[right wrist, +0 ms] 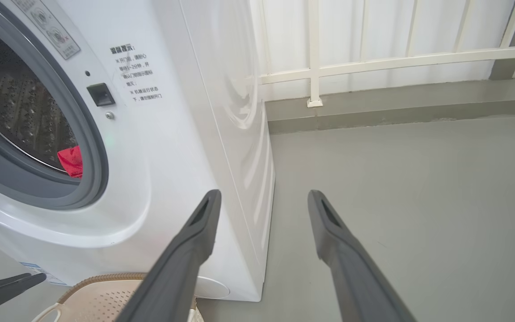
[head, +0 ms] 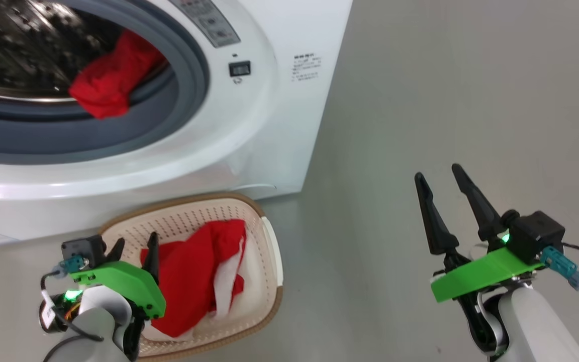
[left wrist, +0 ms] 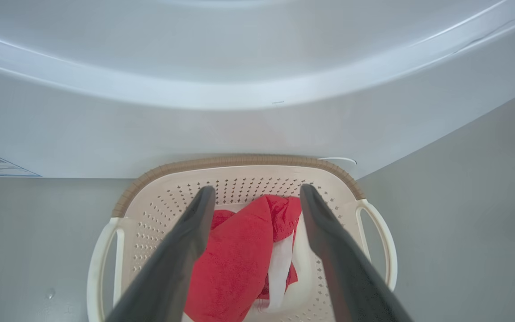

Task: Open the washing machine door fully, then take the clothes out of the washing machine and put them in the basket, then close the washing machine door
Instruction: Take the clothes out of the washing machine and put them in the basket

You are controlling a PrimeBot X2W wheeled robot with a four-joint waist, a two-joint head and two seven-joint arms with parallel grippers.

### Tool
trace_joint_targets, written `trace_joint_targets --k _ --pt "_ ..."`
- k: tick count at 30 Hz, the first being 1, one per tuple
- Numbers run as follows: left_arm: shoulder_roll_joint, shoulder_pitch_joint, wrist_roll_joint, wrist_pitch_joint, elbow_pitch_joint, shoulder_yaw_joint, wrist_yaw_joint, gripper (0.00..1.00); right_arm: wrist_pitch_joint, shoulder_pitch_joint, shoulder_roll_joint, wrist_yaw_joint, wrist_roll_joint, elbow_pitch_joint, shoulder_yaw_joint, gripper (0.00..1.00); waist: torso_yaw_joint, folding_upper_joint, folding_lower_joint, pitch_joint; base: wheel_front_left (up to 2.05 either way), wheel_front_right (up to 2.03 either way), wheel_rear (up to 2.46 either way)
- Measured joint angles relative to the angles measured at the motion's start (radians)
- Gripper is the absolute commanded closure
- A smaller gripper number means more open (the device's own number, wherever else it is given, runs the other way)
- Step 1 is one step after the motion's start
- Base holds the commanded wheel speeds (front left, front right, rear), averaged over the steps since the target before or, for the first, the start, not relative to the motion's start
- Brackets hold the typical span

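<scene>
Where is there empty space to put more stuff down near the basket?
The grey floor is bare between the basket and the right pincer, beside the washing machine. Inside the basket, bare bits run along its back and right walls. Its middle is crowded: red clothes pile there, with the open left pincer above them.

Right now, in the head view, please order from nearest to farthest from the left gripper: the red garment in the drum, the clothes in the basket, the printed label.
1. The clothes in the basket, just right of the left gripper.
2. The red garment, higher up in the washing machine.
3. The printed label, far upper right on its front.
</scene>
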Motion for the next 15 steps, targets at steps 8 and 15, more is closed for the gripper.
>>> trace_joint_targets --k 8,15 --pt "0.001 0.143 0.026 -0.006 -0.281 0.041 0.014 0.00 0.000 0.051 0.001 0.000 -0.009 -0.003 -0.027 0.00 0.037 0.0000 0.0000 -0.089 0.00 0.00 0.00" --pt "-0.010 0.306 0.062 -0.006 -0.518 0.082 0.026 0.00 0.000 0.100 0.001 0.000 -0.042 -0.006 -0.038 0.00 0.064 0.0000 0.0000 -0.179 0.00 0.00 0.00"
